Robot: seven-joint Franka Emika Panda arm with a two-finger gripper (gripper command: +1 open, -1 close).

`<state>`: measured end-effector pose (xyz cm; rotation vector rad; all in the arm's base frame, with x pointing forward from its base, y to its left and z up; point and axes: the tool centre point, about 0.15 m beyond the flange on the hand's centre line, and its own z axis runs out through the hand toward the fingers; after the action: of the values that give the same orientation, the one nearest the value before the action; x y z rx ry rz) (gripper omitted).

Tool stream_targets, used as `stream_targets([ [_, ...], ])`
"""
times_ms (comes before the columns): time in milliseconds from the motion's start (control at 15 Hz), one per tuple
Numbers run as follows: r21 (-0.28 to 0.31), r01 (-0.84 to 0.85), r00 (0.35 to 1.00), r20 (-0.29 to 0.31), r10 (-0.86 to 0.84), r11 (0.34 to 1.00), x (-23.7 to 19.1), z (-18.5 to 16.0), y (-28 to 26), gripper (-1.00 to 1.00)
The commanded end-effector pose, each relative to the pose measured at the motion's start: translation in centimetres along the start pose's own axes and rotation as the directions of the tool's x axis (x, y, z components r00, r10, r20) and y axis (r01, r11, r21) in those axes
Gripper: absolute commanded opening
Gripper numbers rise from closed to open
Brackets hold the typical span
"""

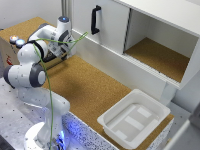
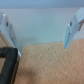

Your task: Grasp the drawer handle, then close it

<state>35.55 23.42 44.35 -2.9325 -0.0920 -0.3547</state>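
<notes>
**A:** ok so what's the layout here? biggest stuff first pls

**B:** Big cork-topped surface (image 1: 95, 90) runs across the middle of the exterior view. Along its far side sits a white cabinet (image 1: 150, 35). The right part of it is an open bay with a cork floor; the left part is a white door panel (image 1: 102, 22), shut-looking from here.

**A:** and the arm?

**B:** White Panda arm (image 1: 35, 75) is on the left, base at the near left corner, folded up with the wrist end reaching toward the far left of the surface, close to the cabinet's lower front. A green cable loops along it.

**A:** anything else on there?

**B:** White tray (image 1: 134, 119) at the near right end, nothing in it that I can see.

**A:** handle?

**B:** Black handle (image 1: 94, 20), upright on the door panel, above and to the right of the wrist, well apart from it.

**A:** fingers?

**B:** In the wrist view the fingers (image 2: 73, 30) are spread wide apart, gripping nothing, just cork and the white cabinet front between them. There's a dark blurry thing at one corner there, can't tell what it is.
</notes>
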Motion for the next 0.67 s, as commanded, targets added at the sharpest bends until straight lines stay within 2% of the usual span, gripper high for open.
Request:
stream_targets([
  [0,-0.15,0.054,0.992,0.117,-0.036,0.987,7.7,-6.8,0.7,1.0],
  [267,-0.209,0.021,0.994,0.107,0.001,0.978,11.3,-10.2,2.3,1.0],
  [600,-0.218,-0.006,0.997,0.078,0.024,0.976,14.6,-12.8,3.1,1.0],
])
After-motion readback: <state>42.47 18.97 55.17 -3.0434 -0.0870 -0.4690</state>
